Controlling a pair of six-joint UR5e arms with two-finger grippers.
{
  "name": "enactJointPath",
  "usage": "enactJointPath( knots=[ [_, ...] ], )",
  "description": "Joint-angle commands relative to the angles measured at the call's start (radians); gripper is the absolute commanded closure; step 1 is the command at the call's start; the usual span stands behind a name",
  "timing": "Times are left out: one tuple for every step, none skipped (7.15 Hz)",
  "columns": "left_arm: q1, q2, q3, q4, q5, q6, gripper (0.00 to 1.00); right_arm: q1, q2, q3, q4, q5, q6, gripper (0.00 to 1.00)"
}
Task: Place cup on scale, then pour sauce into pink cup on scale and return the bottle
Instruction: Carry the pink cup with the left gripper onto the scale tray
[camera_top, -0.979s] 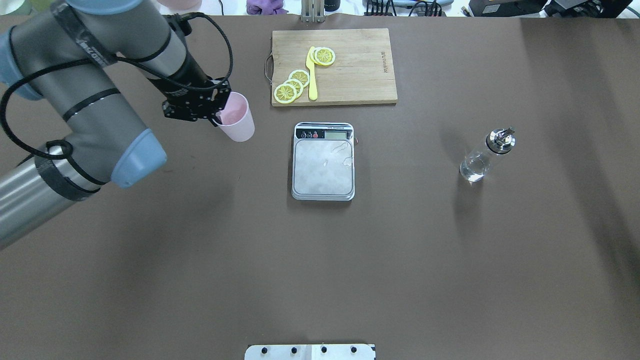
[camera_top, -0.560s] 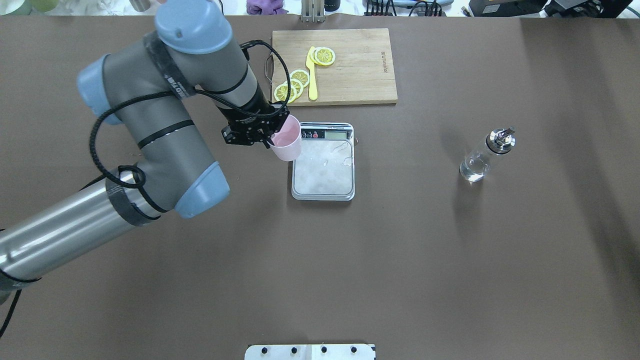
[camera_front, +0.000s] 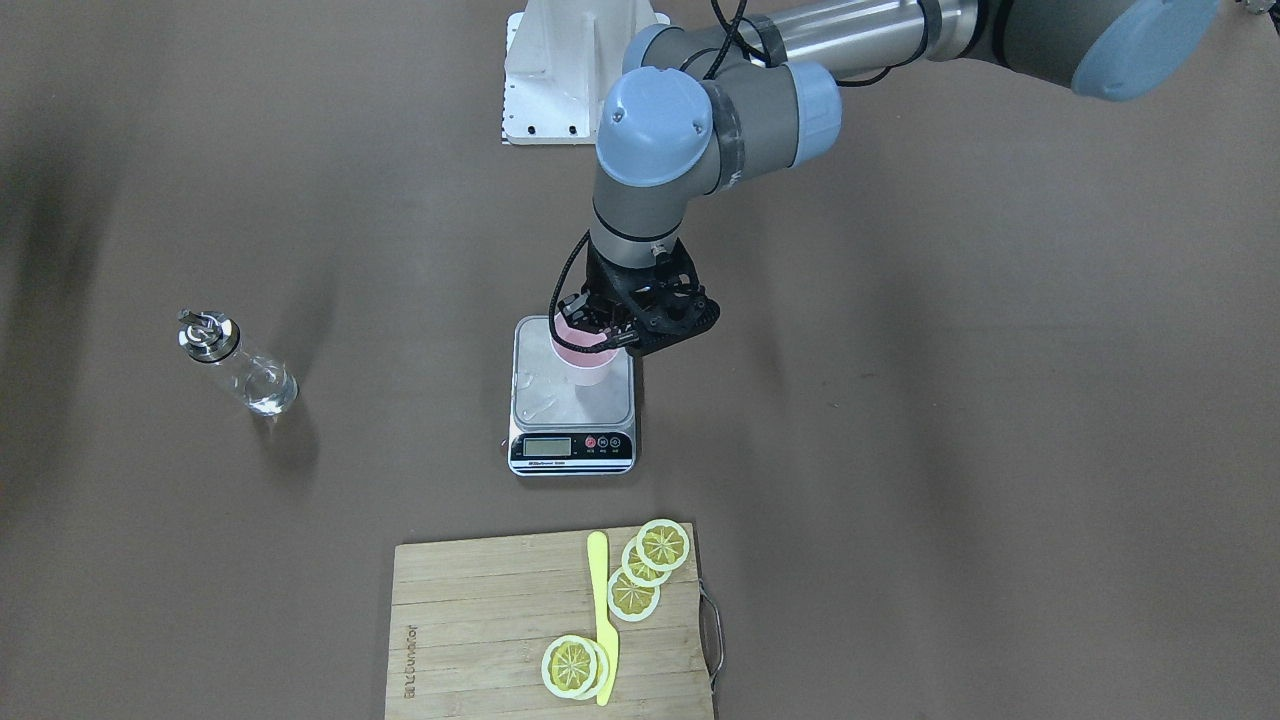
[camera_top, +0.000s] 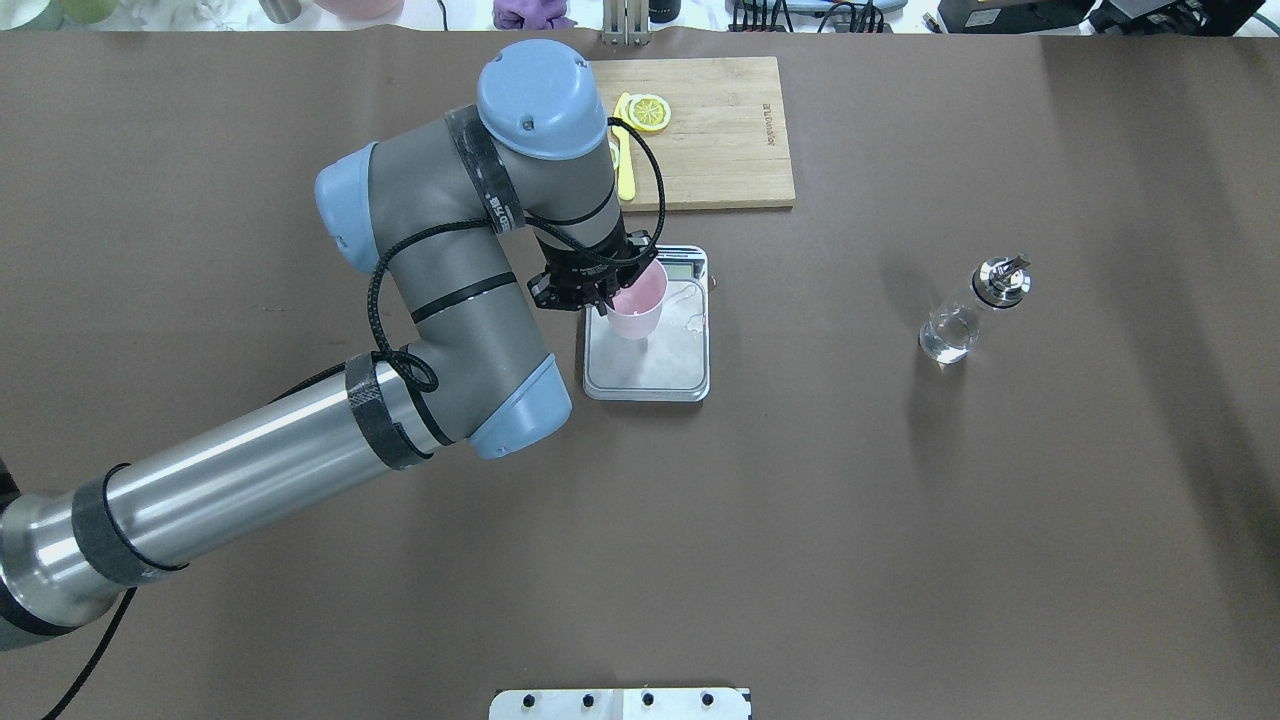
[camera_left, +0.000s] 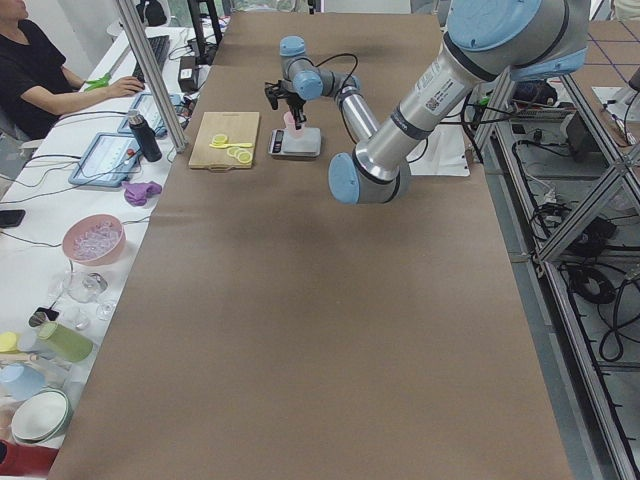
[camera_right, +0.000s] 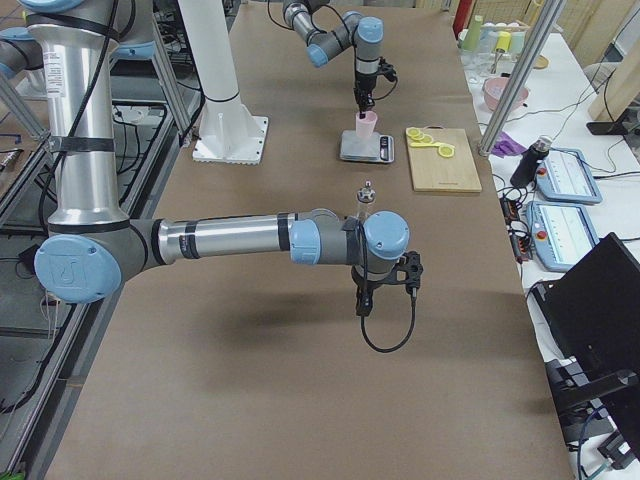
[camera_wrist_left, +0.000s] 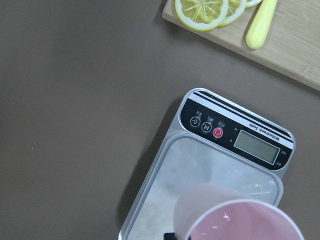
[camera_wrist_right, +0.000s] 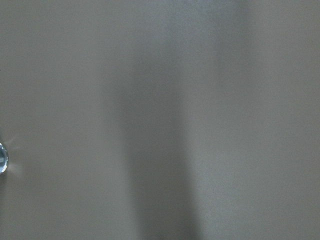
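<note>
Cup-on-scale step: The left gripper (camera_top: 612, 290) was clamped on the rim wall of the cup (camera_top: 640, 300). The cup hung upright over the platform of the scale (camera_top: 660, 370), toward the display end. I judged this the first step, the placing, and nearly done. Whether the cup's base touched the platform could not be told.
Release move: The next move called for settling the cup flat, opening the grip and lifting straight up clear of the rim. The pour and the return of the bottle (camera_top: 965, 315) were not yet begun.
Table (camera_top: 900, 550): Wide bare brown surface lay on the sides of the scale away from the board. That left ample room for a retreat toward the robot's left.
Left arm (camera_top: 430, 300): It reached in low and bulky, just left of the scale.
Cutting board (camera_top: 720, 130): It lay just beyond the scale's display end, apart from it, and bore lemon slices (camera_front: 640, 570) and a yellow knife (camera_front: 600, 620). As the nearest obstacle, that side was the one to avoid.
Scale: The platform was wider than the cup, and a bare margin showed on the side nearer the robot. The display strip (camera_wrist_left: 235, 137) sat close to the cup.
Bottle: It stood upright on the table, well apart on the robot's right, with nothing between it and the scale.
Right gripper (camera_right: 363, 300): It hung above the table near the bottle and showed only in the side view. How far it was open could not be told.
</note>
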Motion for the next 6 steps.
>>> enactJointPath(
  knots=[
    [0.014,0.0,0.01,-0.009,0.004,0.002,1.0,0.0,0.0,0.0,0.0,0.0,0.0,0.0],
    [0.014,0.0,0.01,-0.01,0.004,0.003,1.0,0.0,0.0,0.0,0.0,0.0,0.0,0.0],
    [0.014,0.001,0.017,-0.032,0.004,0.003,1.0,0.0,0.001,0.0,0.0,0.0,0.0,0.0],
    [0.014,0.001,0.035,-0.056,0.004,0.002,1.0,0.0,0.003,0.0,0.0,0.0,0.0,0.0],
    [0.014,0.001,0.036,-0.061,0.004,0.003,1.0,0.0,0.005,0.0,0.0,0.0,0.0,0.0],
    [0.014,0.001,0.037,-0.061,0.004,0.002,0.89,0.0,0.005,0.0,0.0,0.0,0.0,0.0]
  ],
)
